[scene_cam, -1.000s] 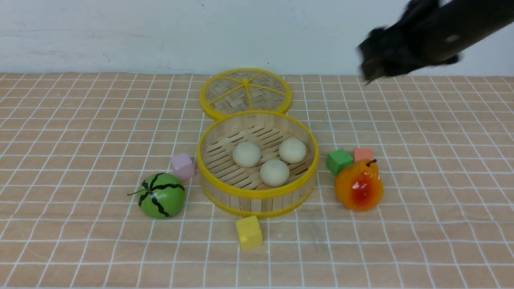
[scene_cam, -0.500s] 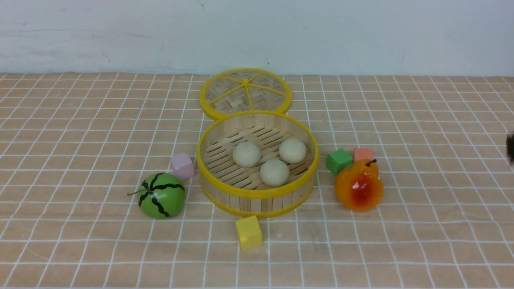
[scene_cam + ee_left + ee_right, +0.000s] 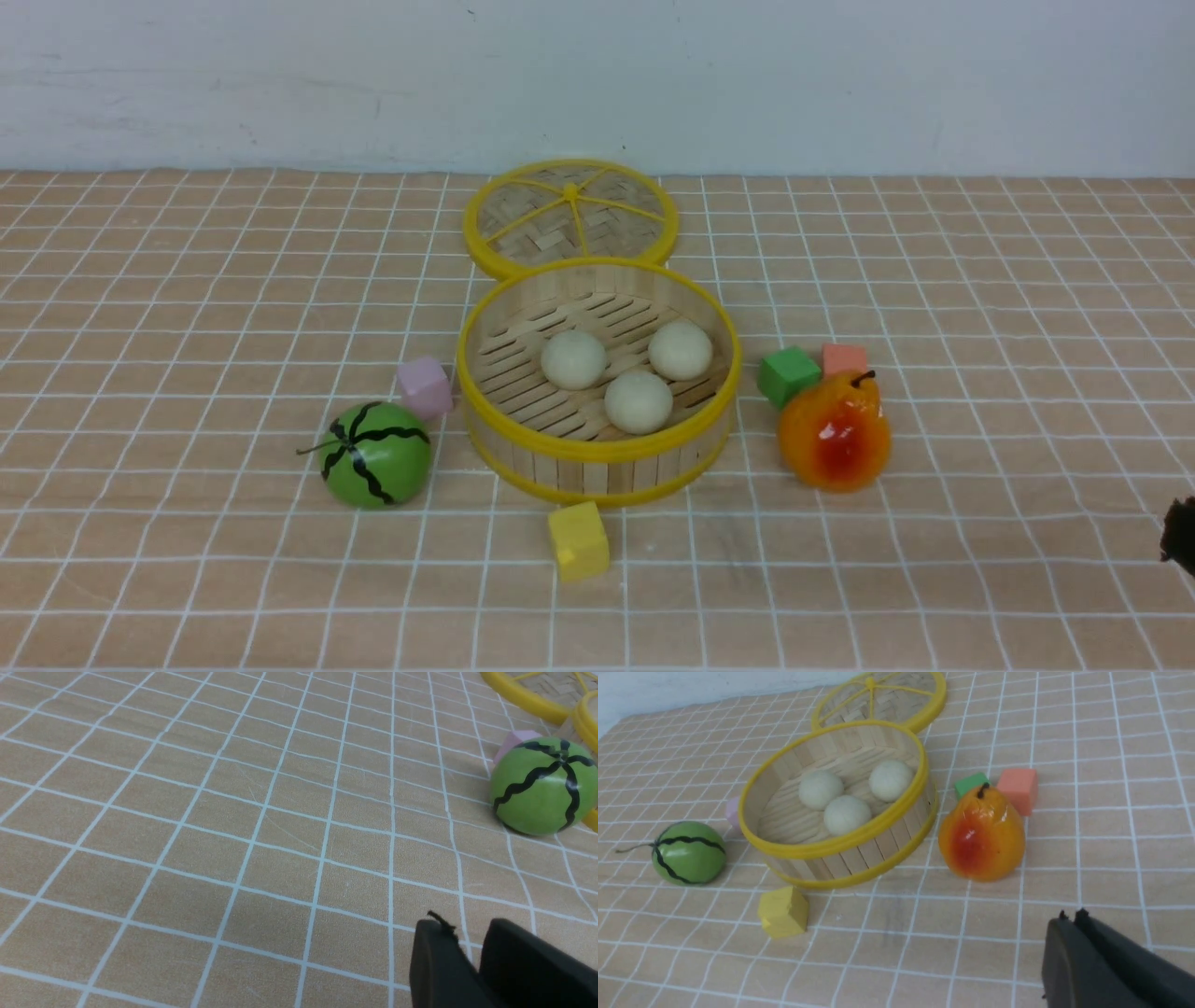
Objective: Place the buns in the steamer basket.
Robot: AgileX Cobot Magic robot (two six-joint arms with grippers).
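Three off-white buns [image 3: 573, 359] [image 3: 680, 350] [image 3: 639, 401] lie together on the slatted floor of the steamer basket [image 3: 597, 450], which stands mid-table. The right wrist view shows the same buns [image 3: 847, 814] inside the basket [image 3: 831, 847]. My right gripper [image 3: 1070, 917] is shut and empty, high over the cloth to the right of the pear; only a dark sliver of it [image 3: 1181, 537] shows at the front view's right edge. My left gripper [image 3: 467, 931] hovers over bare cloth left of the watermelon ball, its fingers a narrow gap apart with nothing between them.
The flat woven lid [image 3: 569, 210] lies behind the basket. A watermelon ball [image 3: 375, 455] and pink cube [image 3: 425, 385] sit to its left, a yellow cube [image 3: 579, 539] in front. A green cube [image 3: 789, 375], salmon cube [image 3: 845, 357] and pear [image 3: 834, 431] sit to its right.
My right arm has left the upper right of the front view and come down to the lower right edge, and its gripper has shut. The buns and basket have not moved.
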